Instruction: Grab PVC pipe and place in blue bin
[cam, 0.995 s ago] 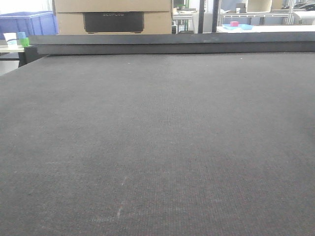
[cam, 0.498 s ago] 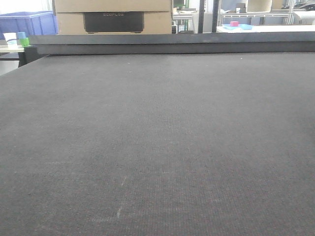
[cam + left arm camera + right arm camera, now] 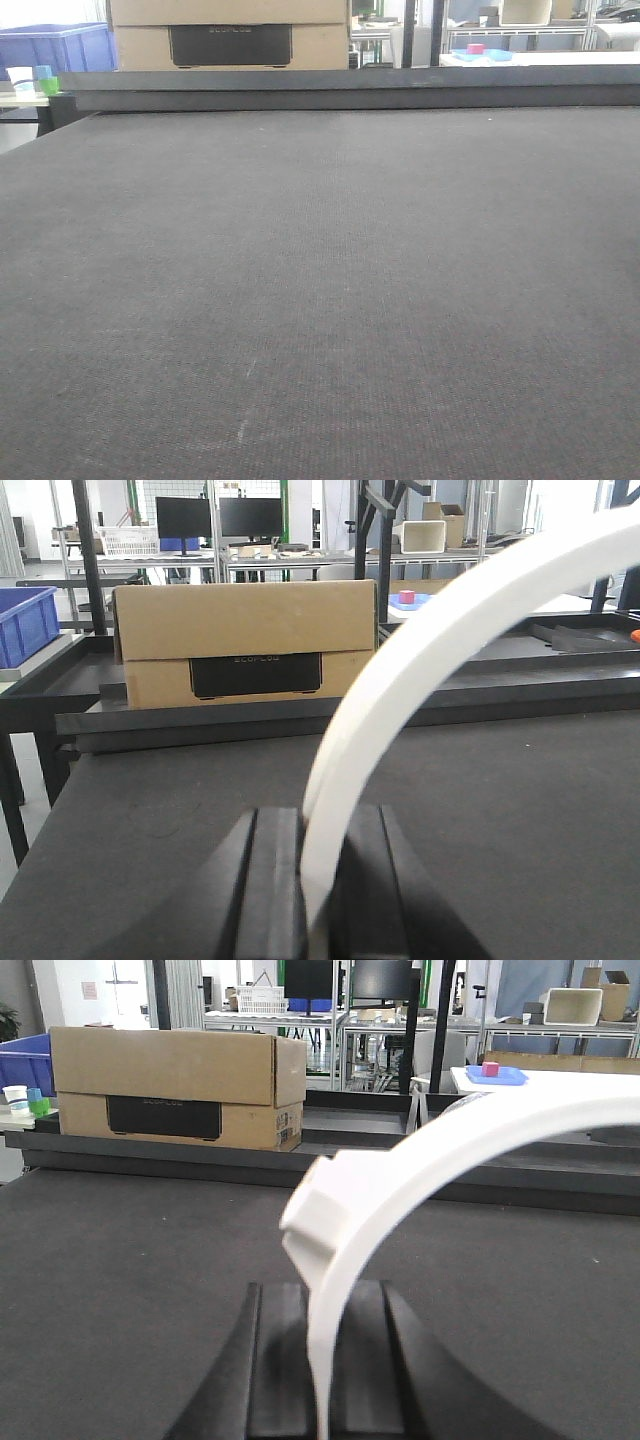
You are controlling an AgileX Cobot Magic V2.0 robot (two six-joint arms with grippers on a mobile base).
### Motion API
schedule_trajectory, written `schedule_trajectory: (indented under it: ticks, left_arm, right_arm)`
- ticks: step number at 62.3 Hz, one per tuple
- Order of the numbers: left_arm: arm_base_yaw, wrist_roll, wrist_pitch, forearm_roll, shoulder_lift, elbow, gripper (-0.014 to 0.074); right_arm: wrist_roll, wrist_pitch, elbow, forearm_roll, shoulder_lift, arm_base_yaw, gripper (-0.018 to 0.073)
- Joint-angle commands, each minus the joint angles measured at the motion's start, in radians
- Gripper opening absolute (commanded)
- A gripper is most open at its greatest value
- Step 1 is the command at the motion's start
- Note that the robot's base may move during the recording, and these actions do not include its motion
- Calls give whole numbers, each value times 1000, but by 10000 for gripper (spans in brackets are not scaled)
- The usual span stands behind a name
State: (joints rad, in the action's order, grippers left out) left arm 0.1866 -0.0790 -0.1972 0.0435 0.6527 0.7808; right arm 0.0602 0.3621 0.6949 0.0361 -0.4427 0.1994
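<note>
Mat open wide; cardboard box and raised rail block far edge; PVC pipe arcs up ahead

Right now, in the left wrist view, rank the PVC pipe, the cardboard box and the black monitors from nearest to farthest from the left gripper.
1. PVC pipe: clamped in the left gripper, arcing up to the right.
2. Cardboard box: ahead, middle distance, centre-left.
3. Black monitors: far back, upper left.

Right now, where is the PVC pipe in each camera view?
Exterior front-facing: not in it.
Left wrist: the PVC pipe arcs from bottom centre to the upper right.
Right wrist: the PVC pipe arcs from bottom centre to the right edge.
Shared landmark: the cardboard box behind the table.
</note>
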Motion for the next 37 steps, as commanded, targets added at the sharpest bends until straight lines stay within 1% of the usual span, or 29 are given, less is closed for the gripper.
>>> schedule_trajectory:
  ticks: [1,37]
  left_arm:
    - [-5,-1,30,0,-4,1,-111]
    - [-5,-1,30,0,-4,1,-111]
  right_arm:
    - [-9,-18,0,13,3,-6,-161]
    - [-9,-18,0,13,3,-6,-161]
